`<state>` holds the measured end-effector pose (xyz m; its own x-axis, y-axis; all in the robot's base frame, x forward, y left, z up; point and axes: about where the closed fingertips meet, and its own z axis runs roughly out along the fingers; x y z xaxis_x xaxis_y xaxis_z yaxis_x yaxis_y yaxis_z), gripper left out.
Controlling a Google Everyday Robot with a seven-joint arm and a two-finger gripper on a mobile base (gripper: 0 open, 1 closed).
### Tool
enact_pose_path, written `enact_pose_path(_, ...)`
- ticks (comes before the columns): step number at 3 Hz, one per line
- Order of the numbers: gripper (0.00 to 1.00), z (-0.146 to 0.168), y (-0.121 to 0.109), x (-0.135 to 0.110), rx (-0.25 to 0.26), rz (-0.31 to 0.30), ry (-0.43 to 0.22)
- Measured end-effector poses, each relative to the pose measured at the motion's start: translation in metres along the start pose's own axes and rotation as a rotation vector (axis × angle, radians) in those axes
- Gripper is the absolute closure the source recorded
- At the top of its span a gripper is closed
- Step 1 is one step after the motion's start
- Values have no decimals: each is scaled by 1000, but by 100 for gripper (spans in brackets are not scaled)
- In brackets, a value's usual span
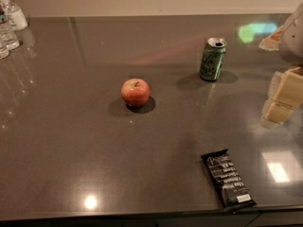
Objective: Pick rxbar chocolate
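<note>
The rxbar chocolate [228,178] is a flat black glossy bar with rows of white lettering and a small white label at its near end. It lies on the dark countertop [71,141] close to the front edge, right of centre. My gripper [280,100] is at the right edge of the view, partly cut off, above the counter. It is up and to the right of the bar, well apart from it, and holds nothing that shows.
A red apple [135,92] sits mid-counter. An upright green soda can [212,59] stands at the back right, left of the gripper. Clear bottles [9,25] stand at the far left corner. The counter's front edge runs just below the bar.
</note>
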<state>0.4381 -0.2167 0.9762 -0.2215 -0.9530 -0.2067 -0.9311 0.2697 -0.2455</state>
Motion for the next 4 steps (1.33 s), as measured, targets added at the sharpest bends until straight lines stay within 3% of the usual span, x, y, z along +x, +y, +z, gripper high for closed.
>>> enact_pose_path(1, 0, 0, 0, 0, 0, 0, 0)
enact_pose_path(2, 0, 4, 6, -8, -13, -88, -2)
enact_pose_path(4, 0, 12, 32, -41, -56, -451, -63)
